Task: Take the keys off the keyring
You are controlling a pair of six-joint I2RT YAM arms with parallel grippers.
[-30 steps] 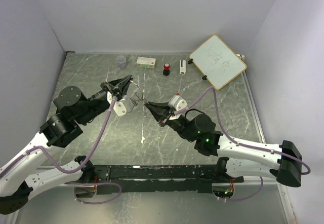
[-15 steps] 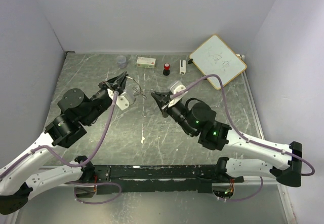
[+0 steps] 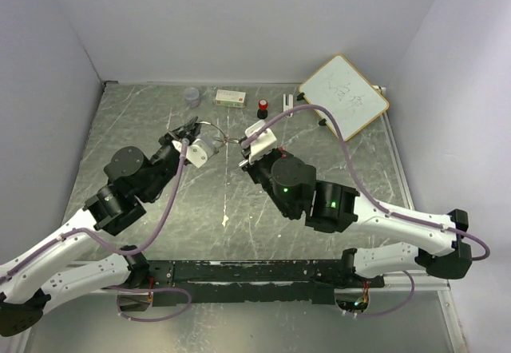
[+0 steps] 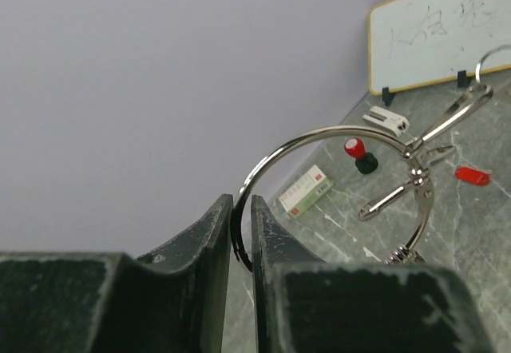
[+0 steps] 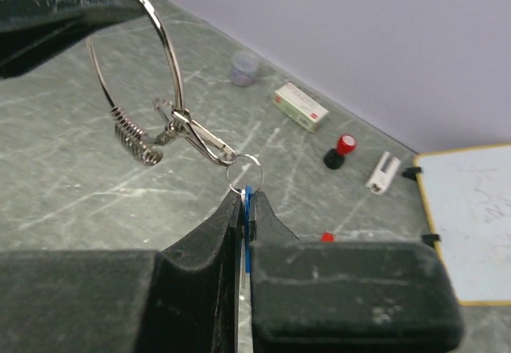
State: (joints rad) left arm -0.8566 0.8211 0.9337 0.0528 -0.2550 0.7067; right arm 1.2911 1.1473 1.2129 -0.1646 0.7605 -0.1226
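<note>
The keyring [image 4: 263, 165] is a large thin silver ring with clips and a spring hanging from it. My left gripper [image 4: 242, 209] is opening around its rim above the table. In the right wrist view the keyring [image 5: 170, 57] hangs at upper left, with a small split ring [image 5: 243, 172] on one clip. My right gripper [image 5: 246, 201] is shut on the blue key [image 5: 247, 203], which hangs from that small ring. The red key [image 5: 327, 237] lies loose on the table, and also shows in the left wrist view [image 4: 471, 175]. From above, the left gripper [image 3: 192, 126] and right gripper [image 3: 239, 147] face each other.
Along the back stand a small clear cup [image 3: 192, 95], a white box [image 3: 231, 97], a black object with a red top [image 3: 262, 110] and a white clip [image 3: 287, 104]. A whiteboard [image 3: 343, 96] leans at the back right.
Both grippers have moved toward the back of the table, with the keyring still between them. The right arm has swung right and forward.
</note>
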